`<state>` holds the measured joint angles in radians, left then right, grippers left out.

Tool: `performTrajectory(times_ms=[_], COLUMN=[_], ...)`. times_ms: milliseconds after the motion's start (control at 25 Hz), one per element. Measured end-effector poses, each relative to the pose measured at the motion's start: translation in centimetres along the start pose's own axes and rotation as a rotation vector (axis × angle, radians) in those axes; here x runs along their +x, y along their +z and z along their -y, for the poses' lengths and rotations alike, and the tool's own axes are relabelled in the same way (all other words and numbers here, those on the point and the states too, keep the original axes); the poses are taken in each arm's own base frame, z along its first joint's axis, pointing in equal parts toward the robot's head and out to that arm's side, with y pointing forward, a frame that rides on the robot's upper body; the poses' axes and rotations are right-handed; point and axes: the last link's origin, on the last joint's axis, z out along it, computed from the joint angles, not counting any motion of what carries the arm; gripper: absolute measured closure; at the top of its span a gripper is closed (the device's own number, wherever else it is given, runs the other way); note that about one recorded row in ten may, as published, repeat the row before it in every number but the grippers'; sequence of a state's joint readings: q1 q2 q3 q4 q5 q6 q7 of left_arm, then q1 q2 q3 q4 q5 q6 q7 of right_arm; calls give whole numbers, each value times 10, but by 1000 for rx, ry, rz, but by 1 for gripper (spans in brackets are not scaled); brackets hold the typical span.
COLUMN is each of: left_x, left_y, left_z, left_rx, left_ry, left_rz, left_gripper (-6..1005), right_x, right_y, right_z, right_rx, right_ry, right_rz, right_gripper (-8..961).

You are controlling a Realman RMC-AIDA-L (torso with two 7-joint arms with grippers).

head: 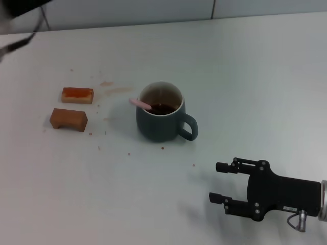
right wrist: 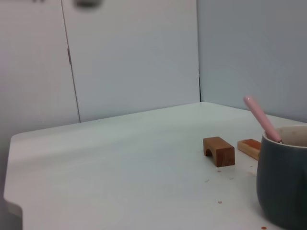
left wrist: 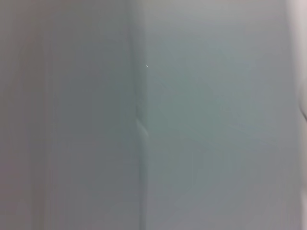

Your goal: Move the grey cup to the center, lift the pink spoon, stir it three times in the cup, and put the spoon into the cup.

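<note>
The grey cup stands upright near the middle of the white table, its loop handle towards the right front, with dark brown liquid inside. The pink spoon rests in the cup, its pale pink handle leaning out over the left rim. In the right wrist view the cup and the spoon's handle show too. My right gripper is open and empty, low over the table to the right front of the cup, well apart from it. My left arm is a dark blur at the far left back corner.
Two brown blocks lie left of the cup: a flat orange-topped one and an arched one. Small brown stains and crumbs dot the table around them. A pale wall stands behind the table's far edge.
</note>
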<state>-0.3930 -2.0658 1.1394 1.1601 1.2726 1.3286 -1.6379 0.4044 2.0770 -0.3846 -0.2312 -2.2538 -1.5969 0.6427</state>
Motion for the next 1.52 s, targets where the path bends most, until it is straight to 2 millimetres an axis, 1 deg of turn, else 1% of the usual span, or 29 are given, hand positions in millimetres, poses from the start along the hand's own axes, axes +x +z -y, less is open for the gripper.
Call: performTrajectory(times_ms=[80, 120, 160, 200, 240, 320, 360, 400, 440, 480, 520, 560, 600, 640, 720, 760, 800, 840, 880, 920, 1000, 1040, 1080, 1200, 1240, 1520], left_x=[-20, -29, -46, -55, -69, -89, -102, -108, -119, -124, -124, -141, -146, -157, -161, -168, -168, -182, -182, -190, -190, -201, -208, -213, -219, -227], left_y=[-26, -36, -51, -60, -72, -89, -102, -107, -118, -123, -123, -139, -143, -152, -154, -158, -158, -163, -163, -163, -163, -163, -161, -161, -161, -158], left_z=[15, 19, 21, 21, 17, 5, -7, -13, -23, -28, -28, -41, -44, -53, -55, -62, -62, -74, -74, -79, -79, -87, -92, -95, -99, -106], left_rx=[73, 99, 145, 170, 203, 238, 259, 271, 300, 318, 318, 380, 400, 438, 448, 468, 468, 494, 494, 500, 500, 493, 473, 466, 446, 395], left_ry=[-89, -105, -116, -115, -98, -40, 31, 54, 103, 115, 115, 140, 146, 150, 155, 166, 166, 179, 179, 173, 173, 150, 130, 117, 102, 98], left_rz=[-111, -143, -186, -209, -232, -250, -247, -241, -225, -216, -216, -185, -174, -148, -138, -116, -116, -65, -65, -36, -36, 7, 44, 70, 104, 158], left_gripper=[630, 622, 614, 607, 599, 584, 549, 513, 477, 442, 406, 371, 355, 338, 306, 289, 273, 257, 240, 224, 191, 175, 175, 175, 175, 175], right_x=[0, 0, 0, 0, 0, 0, 1, 1, 1, 1, 1, 1, 1, 1, 1, 1, 1, 1, 1, 2, 2, 1, 1, 1, 1, 1], right_y=[0, 0, 0, 0, 0, -1, -1, -1, -1, -1, -1, -1, -1, -1, -1, -1, -1, -1, -1, -1, -1, -1, -1, -1, -1, 0], right_z=[0, 0, 0, 0, 0, 0, 0, 0, 0, 0, 0, 0, 0, 0, 0, 0, 0, 1, 1, 1, 1, 1, 1, 2, 2, 2], right_rx=[1, 2, 2, 3, 5, 8, 9, 11, 12, 13, 13, 14, 14, 14, 14, 14, 15, 17, 18, 19, 21, 24, 24, 30, 30, 30], right_ry=[0, 0, 0, 0, 1, 3, 3, 4, 4, 4, 5, 5, 5, 5, 5, 5, 5, 5, 4, 4, 1, -1, -1, -3, -4, -6], right_rz=[1, 1, 1, 1, 1, 1, 1, 1, 2, 3, 3, 3, 4, 4, 4, 3, 2, 1, -1, -2, -3, -1, -1, 3, 3, 4], right_gripper=[277, 277, 277, 277, 277, 277, 277, 277, 277, 277, 277, 277, 277, 277, 277, 277, 277, 277, 277, 278, 278, 278, 278, 278, 278, 278])
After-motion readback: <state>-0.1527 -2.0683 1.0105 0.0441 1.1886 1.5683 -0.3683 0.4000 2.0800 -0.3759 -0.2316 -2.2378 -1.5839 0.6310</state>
